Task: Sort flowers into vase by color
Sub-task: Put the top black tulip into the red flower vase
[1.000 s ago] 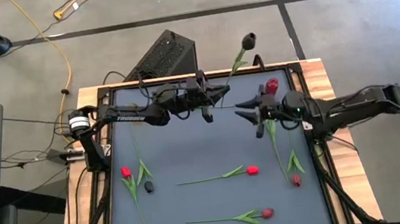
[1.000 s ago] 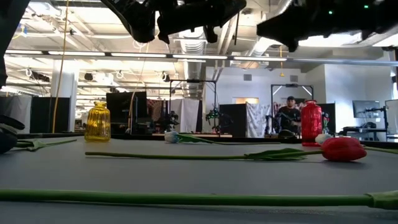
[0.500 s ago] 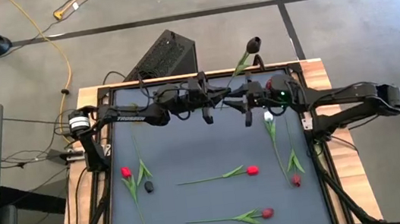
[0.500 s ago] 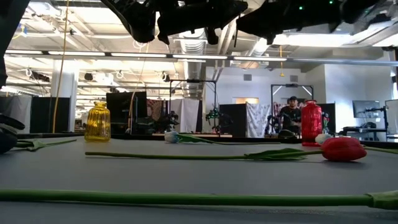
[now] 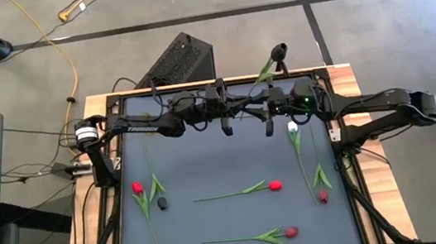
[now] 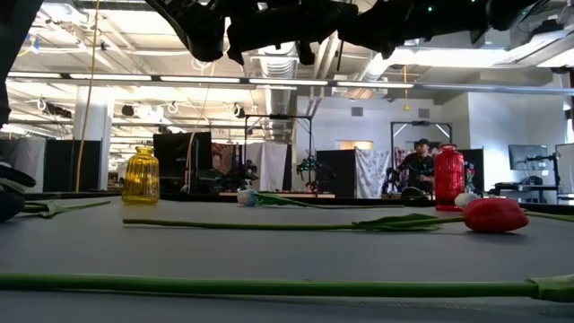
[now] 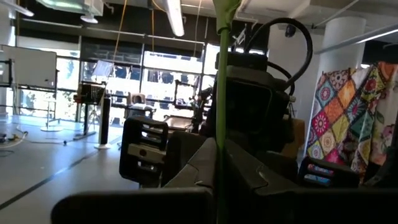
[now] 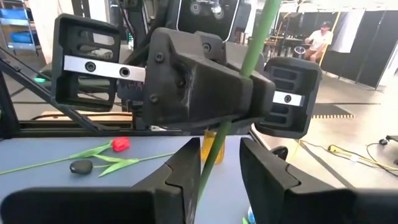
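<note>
Rising from the left tool (image 5: pixel 233 108), clamped: thin green-stemmed dark tulip (image 5: pixel 278 50); right tool (image 5: pixel 265 109) apart.

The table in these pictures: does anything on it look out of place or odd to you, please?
No: the black bud head beside a red tulip is on its own stem. The other tulips lie whole on the table.

- Grey tabletop (image 5: pixel 207 165) with a wooden rim.
- Black box (image 5: pixel 180 60) on the floor beyond the tabletop's far edge.
- Yellow cable (image 5: pixel 58 41) trailing over the floor.
- Seated person (image 6: pixel 416 166) in the room behind.
- Patchwork quilt (image 7: pixel 348 118) hanging by a pillar.
</note>
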Controlling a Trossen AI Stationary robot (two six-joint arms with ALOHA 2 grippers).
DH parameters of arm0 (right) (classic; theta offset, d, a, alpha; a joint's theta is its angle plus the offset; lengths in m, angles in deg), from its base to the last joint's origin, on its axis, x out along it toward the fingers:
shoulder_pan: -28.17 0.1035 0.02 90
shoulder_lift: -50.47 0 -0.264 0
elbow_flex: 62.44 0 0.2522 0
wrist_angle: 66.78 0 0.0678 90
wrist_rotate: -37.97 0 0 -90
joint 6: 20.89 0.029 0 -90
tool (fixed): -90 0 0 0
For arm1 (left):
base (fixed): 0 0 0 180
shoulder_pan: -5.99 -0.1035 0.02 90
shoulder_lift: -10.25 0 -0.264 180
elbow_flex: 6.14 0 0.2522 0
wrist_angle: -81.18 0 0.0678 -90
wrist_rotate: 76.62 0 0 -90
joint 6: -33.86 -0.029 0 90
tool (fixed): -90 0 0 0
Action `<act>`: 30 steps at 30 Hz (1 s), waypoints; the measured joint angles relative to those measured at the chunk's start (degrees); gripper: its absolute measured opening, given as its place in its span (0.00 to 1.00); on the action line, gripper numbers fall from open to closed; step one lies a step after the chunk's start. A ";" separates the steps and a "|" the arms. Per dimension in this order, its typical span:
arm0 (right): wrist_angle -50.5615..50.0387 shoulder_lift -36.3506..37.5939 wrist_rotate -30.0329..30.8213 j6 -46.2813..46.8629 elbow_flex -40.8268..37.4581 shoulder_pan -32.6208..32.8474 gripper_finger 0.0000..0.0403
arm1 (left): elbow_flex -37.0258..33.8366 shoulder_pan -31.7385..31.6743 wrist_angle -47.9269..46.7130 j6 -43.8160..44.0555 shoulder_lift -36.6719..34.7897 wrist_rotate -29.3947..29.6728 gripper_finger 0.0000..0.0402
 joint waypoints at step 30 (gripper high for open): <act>-17.20 8.36 0.53 -0.86 0.02 -5.92 0.08 | 0.00 -5.53 -14.19 -0.70 -4.48 -10.41 0.27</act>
